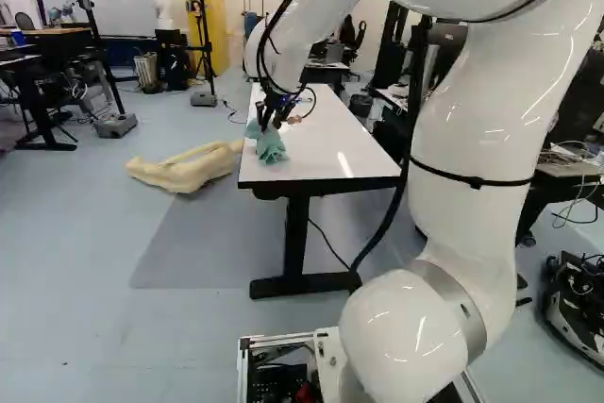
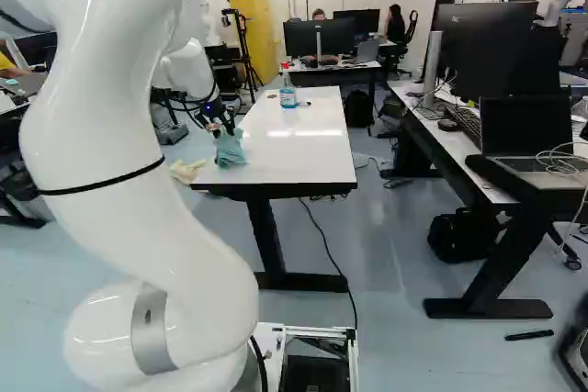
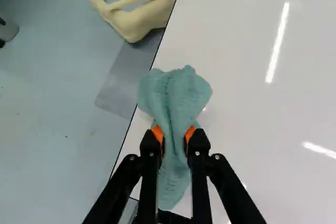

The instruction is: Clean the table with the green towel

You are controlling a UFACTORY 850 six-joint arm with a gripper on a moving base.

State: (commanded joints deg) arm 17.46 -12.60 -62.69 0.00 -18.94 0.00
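Green towel [image 3: 176, 95] sits pinched in my gripper [image 3: 174, 134] by the near left corner of the white table [image 3: 247, 129].
Its length runs out ahead of my grip, beside the edge; the wipe likely calls for a sweep inward.

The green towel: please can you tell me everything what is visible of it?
The towel is a pale blue-green cloth, soft-looking and finely textured, crumpled and creased. The gripper pinches it between its two orange pads; one part fans out ahead of the fingers, the rest bunches back between them. It is over the near end of the white table, by the long edge beside the mannequin-like figure. It seems to touch the tabletop, but I cannot be sure.
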